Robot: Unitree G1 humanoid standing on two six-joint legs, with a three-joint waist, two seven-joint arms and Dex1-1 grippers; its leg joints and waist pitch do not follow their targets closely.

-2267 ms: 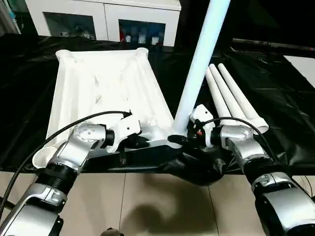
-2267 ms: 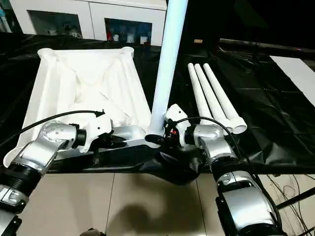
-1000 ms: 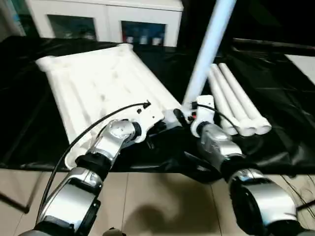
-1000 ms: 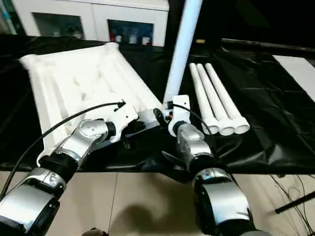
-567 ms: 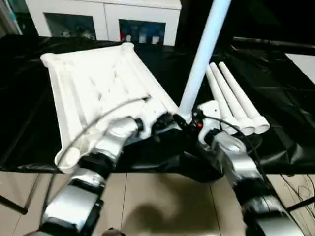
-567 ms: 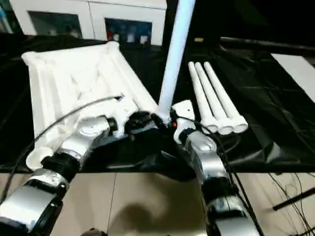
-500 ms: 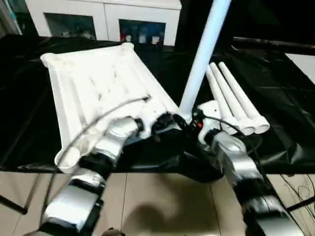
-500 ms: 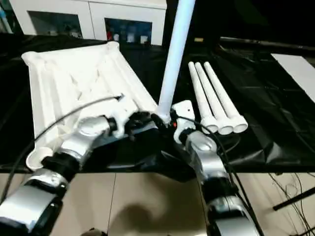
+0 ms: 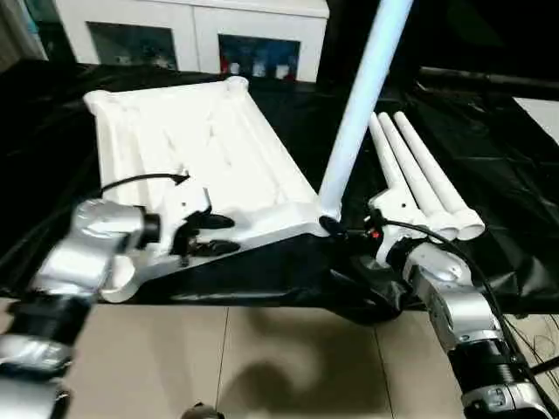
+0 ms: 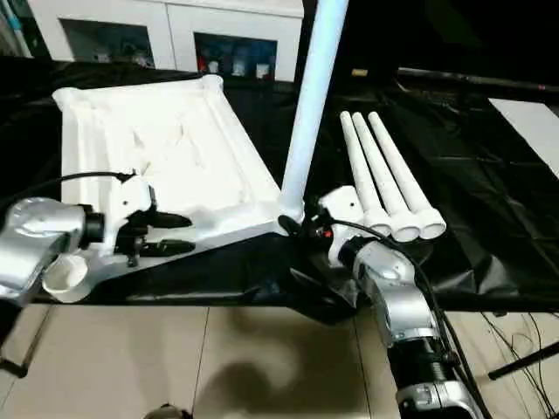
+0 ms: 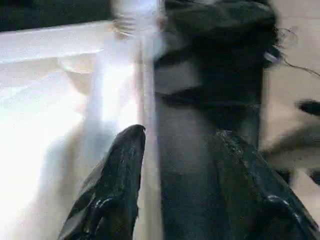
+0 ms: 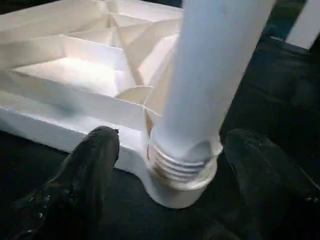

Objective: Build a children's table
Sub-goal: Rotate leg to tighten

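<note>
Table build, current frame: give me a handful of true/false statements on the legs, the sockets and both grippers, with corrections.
1. One leg stands upright in a near corner socket of the tabletop. True.
2. Three spare legs lie side by side on the black sheet. True.
3. The right gripper is clamped shut on the standing leg. False: its fingers stand apart on either side of the leg's threaded base.
4. The near-left socket already holds a leg. False: it is an open ring.
5. The left gripper is open at the tabletop's near edge. True.
</note>
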